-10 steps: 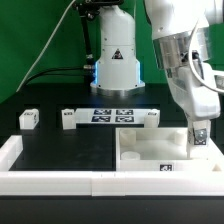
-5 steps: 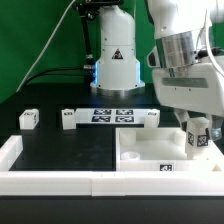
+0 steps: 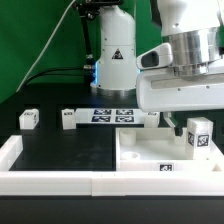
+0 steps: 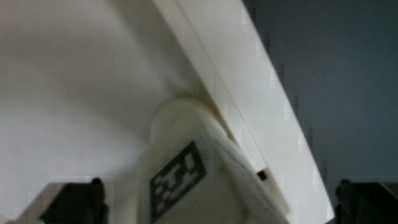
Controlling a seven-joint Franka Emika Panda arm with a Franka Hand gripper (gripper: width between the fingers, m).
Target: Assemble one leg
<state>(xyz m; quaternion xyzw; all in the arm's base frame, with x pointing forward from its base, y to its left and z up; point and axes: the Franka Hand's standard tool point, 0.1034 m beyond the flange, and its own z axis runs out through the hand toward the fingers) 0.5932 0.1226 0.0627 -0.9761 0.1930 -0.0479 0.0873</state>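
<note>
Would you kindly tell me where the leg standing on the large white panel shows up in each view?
Exterior view: the leg stands upright on the panel, at the exterior view's right, under the raised arm.
Wrist view: the leg fills the middle, seen from above.
Shared landmark: the leg's black-and-white tag.

We see the panel (image 3: 165, 152) lying on the table (image 3: 60, 150) at the exterior view's right, with one leg (image 3: 198, 134) standing on its far right part. Behind the panel lies the marker board (image 3: 113, 115). Left of that board sit two more legs (image 3: 68, 119), one farther left (image 3: 28, 118); a fourth (image 3: 150, 118) sits just right of it.
</note>
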